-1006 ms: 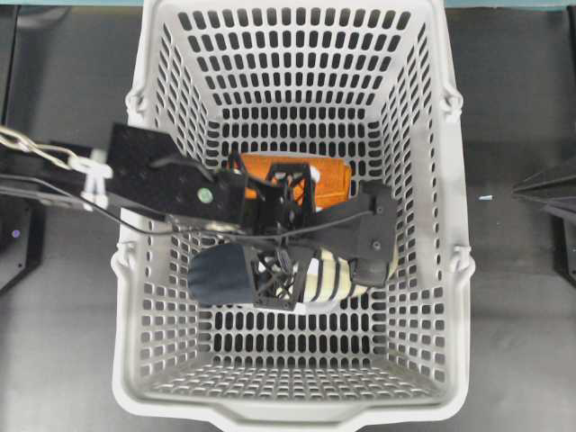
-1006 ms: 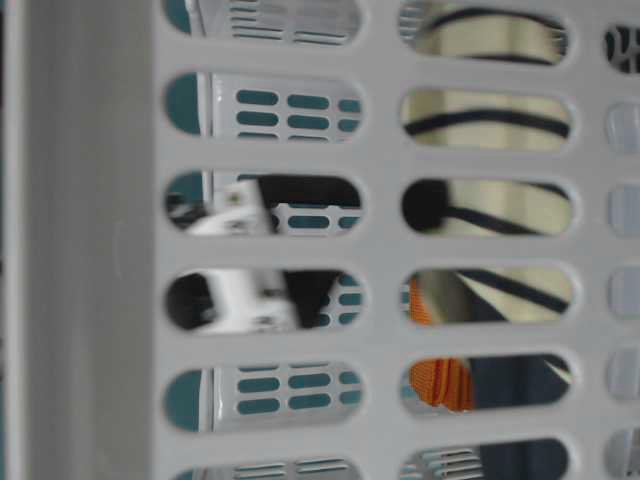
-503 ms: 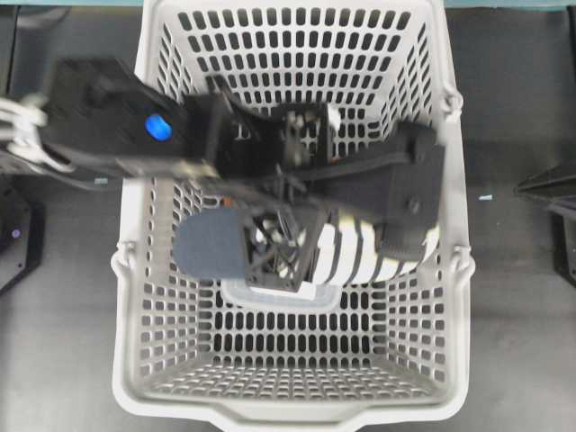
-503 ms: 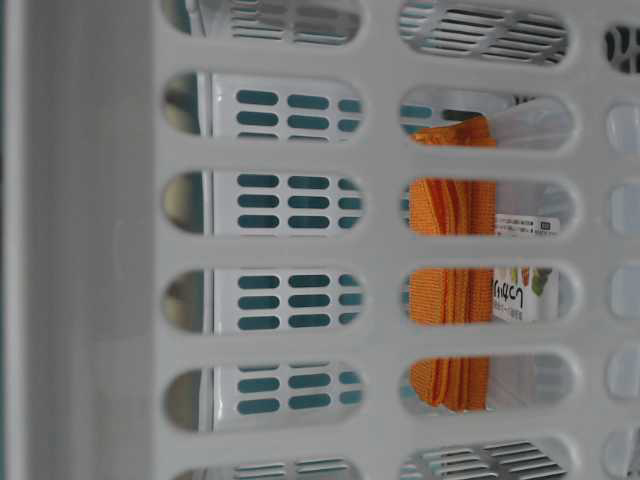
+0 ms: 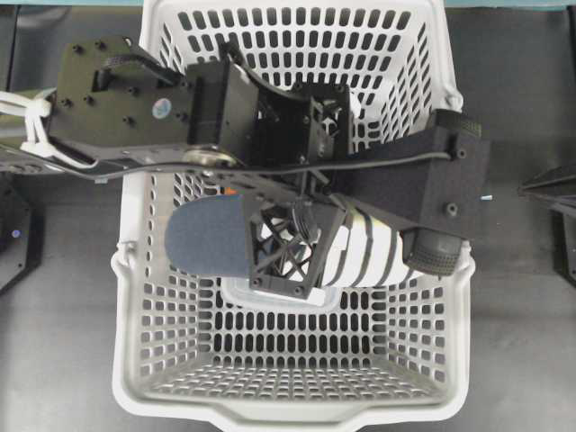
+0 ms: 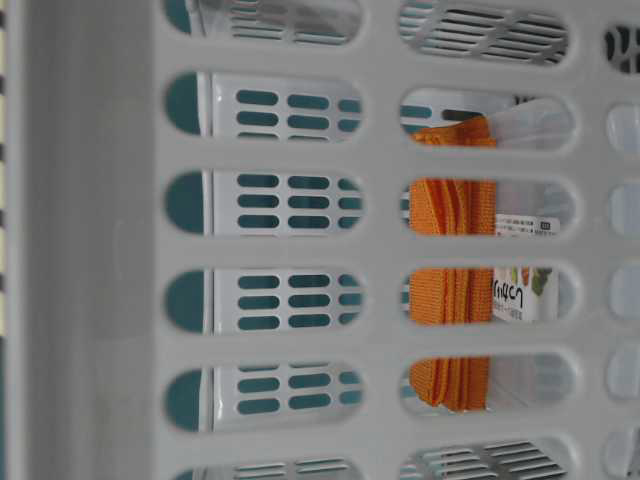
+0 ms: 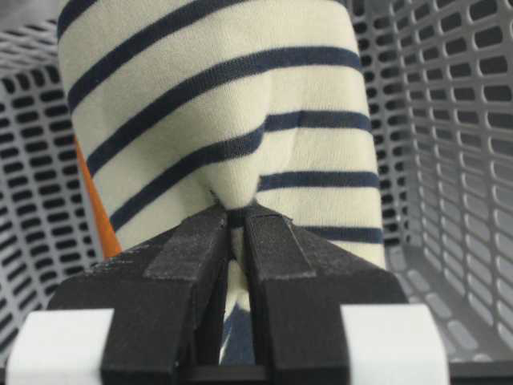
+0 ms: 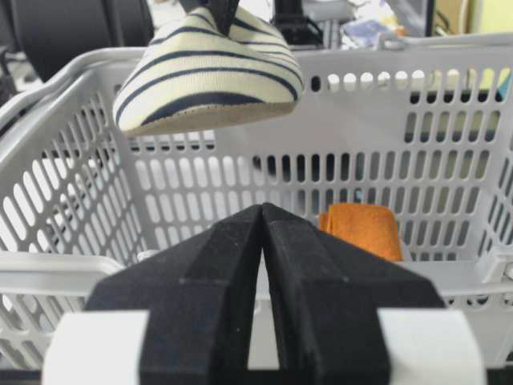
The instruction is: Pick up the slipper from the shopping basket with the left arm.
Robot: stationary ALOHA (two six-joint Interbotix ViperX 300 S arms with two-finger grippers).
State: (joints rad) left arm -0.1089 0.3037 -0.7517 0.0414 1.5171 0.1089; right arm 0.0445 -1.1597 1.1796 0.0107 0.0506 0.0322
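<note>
The slipper (image 5: pixel 205 247), with a navy insole and a cream striped upper, hangs lifted above the floor of the grey shopping basket (image 5: pixel 297 400). My left gripper (image 5: pixel 301 232) is shut on its striped fabric. In the left wrist view the pads (image 7: pixel 192 241) pinch a fold of the slipper (image 7: pixel 224 96), with the gripper (image 7: pixel 236 215) closed tight on it. From the right wrist view the slipper (image 8: pixel 208 76) hangs at about the height of the basket rim (image 8: pixel 385 52). My right gripper (image 8: pixel 263 210) is shut and empty outside the basket.
A folded orange cloth (image 8: pixel 361 228) lies on a clear plastic package in the basket; it also shows through the slots in the table-level view (image 6: pixel 450 300). The basket's slotted walls (image 6: pixel 90 250) surround the hanging slipper. The right arm (image 5: pixel 549 189) rests at the right edge.
My left arm has risen with the slipper, which has left the basket floor and now looms larger in the overhead view. The slipper has left the table-level view. The right arm has not moved.
</note>
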